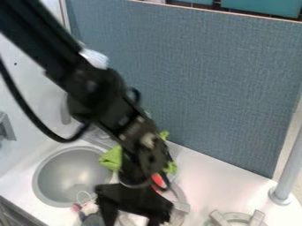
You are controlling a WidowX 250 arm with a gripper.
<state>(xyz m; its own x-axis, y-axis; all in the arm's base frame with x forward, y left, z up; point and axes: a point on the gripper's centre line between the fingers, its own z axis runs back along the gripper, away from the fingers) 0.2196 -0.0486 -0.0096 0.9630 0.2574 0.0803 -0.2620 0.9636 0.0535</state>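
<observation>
A small grey-and-white object (91, 217) with reddish-pink patches sits just left of the open tool (134, 220), whose two fingers stand apart above the white worktop (206, 183). Its thin pale loop points up toward the sink bowl (68, 176); its long axis cannot be told.

The arm (35, 28) and gripper (133, 219) are black, the cloth (111, 159) lime green. A flecked, woven-looking blue-grey panel (218, 88) meets a white worktop (206, 178) with a grey sink (70, 174).
</observation>
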